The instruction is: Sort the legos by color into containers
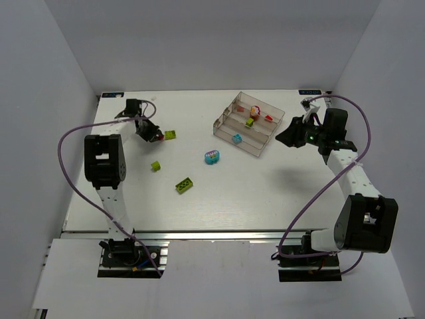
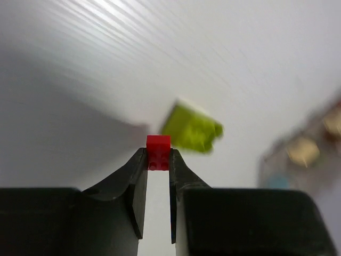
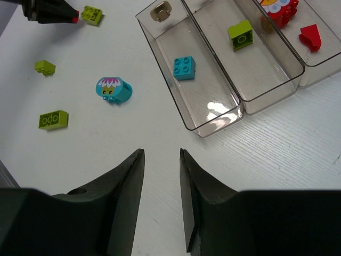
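**Left claw clamped on a red brick; right claw empty beside the tray**

You had the white table [image 1: 265, 199] in front of you, with the clear tray [image 1: 227, 108] lying at an angle at about 1 o'clock from its middle.

Your right claw [image 3: 161, 154] hung just off the tray's 3 o'clock side. Its jaws were a narrow gap apart and held nothing.

Your left claw [image 2: 158, 160] sat at 10 o'clock on the table, closed tight on a small red brick [image 2: 158, 152] that poked out past its tips.

Just beside those tips, at 3 o'clock in the top view, lay a lime brick [image 1: 170, 134].

A cyan flower piece [image 1: 212, 157] rested near the table's middle, at 7 o'clock from the tray. A long lime brick [image 1: 184, 185] lay at 7 o'clock from that piece, and a small lime block [image 1: 156, 165] lay at 9 o'clock from it.

Seen from your right wrist:
- The nearest compartment held a cyan brick [image 3: 184, 68].
- The next compartment held a lime square brick [image 3: 240, 35].
- The one beyond held a red wedge [image 3: 310, 37].
- A red-and-white piece [image 3: 279, 10] sat at the frame's top edge, and you could not tell which compartment it was in.
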Controlling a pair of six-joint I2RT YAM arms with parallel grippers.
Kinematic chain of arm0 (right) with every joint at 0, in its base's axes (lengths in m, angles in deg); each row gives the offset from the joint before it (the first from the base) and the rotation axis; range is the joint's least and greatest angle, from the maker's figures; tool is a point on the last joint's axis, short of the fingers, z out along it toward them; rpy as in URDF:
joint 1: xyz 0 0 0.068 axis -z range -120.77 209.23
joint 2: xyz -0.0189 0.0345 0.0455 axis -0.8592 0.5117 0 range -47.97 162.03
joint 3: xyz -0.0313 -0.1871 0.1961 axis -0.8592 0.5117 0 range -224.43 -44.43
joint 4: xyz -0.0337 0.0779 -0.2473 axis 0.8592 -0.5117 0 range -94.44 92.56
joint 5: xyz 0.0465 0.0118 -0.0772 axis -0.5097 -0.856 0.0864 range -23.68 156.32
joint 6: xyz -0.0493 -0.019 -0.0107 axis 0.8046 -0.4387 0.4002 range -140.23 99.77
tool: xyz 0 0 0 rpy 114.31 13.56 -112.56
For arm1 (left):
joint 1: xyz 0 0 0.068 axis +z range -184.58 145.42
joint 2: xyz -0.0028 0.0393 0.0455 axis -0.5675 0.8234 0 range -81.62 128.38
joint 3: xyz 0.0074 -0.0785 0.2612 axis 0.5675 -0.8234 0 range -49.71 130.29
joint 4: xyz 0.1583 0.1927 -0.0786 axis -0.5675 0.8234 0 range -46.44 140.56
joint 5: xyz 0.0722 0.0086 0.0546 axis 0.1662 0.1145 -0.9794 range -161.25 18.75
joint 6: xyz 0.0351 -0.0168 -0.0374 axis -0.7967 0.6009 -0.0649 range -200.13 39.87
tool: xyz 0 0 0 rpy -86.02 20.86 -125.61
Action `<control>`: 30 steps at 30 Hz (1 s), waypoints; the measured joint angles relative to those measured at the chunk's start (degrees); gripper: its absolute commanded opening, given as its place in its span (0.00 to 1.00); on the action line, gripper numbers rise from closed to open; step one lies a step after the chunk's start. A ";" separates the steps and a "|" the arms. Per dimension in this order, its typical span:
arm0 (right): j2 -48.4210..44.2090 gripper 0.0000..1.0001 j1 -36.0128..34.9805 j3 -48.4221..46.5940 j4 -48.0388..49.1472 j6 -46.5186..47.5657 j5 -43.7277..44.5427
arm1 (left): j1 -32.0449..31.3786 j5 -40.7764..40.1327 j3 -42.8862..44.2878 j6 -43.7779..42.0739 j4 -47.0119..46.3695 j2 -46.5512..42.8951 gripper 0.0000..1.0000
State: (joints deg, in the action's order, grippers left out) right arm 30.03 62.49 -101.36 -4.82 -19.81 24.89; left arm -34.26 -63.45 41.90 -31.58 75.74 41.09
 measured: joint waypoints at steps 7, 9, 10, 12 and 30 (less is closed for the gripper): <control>-0.24 0.38 0.15 0.00 0.02 0.00 -0.61 | -3.54 29.81 -16.26 -1.40 -42.25 -4.46 0.00; -0.39 0.38 0.28 0.00 0.02 0.00 -0.76 | -5.14 35.63 -15.54 1.09 -52.94 -2.49 0.00; -0.44 0.38 0.39 0.00 0.04 0.00 -0.76 | -5.99 37.59 -14.58 1.95 -56.13 -1.46 0.00; -0.50 0.38 0.55 0.00 0.07 0.00 -0.76 | -8.37 41.38 -9.90 3.06 -60.59 1.86 0.00; -1.20 0.38 2.69 0.02 0.28 -0.02 -1.88 | -26.01 31.43 32.44 5.05 -57.22 28.30 0.00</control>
State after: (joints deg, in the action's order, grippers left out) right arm 28.83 65.18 -101.33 -4.53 -19.83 23.01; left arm -60.27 -32.02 74.34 -26.53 18.52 69.40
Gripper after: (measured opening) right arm 0.376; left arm 0.279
